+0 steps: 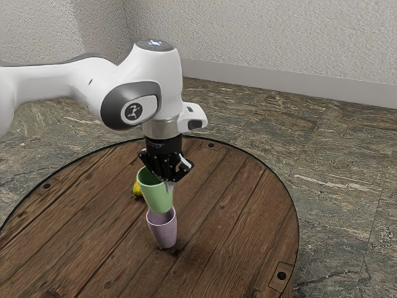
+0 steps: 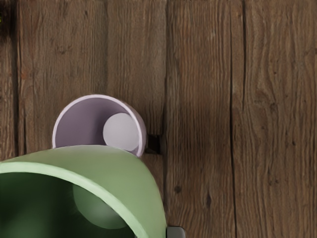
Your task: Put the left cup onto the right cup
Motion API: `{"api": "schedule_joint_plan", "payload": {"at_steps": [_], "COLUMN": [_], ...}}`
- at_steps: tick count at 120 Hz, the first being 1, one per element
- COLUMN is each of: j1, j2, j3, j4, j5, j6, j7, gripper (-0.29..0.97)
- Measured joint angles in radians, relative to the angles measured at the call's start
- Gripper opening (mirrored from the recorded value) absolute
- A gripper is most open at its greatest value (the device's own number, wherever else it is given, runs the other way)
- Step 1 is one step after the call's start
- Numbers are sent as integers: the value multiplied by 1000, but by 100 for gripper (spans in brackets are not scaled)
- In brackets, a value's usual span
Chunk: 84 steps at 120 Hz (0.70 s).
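Stacking, late stage. The gripper [image 1: 166,175] pinches the rim of the green cup [image 1: 155,191], which hangs tilted below the fingers. Its base is at the mouth of the lilac cup [image 1: 162,231] standing beneath; whether they touch cannot be told. Pick-up and carry appear complete. Levelling, seating and release are left to do.
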Motion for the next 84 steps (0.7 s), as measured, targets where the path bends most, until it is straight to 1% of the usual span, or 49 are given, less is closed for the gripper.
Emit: {"api": "schedule_joint_plan", "payload": {"at_steps": [14,42,60,84], "j1": [-7,-12,-50,-73], "j2": [16,79,117,143], "j3": [21,28,70,114], "j4": [3,2,3,-1], "j5": [18,40,58,69], "j6": [3,35,56,74], "j7": [-6,-15,-20,-24], "gripper": [-10,-10,-10,-10]}}
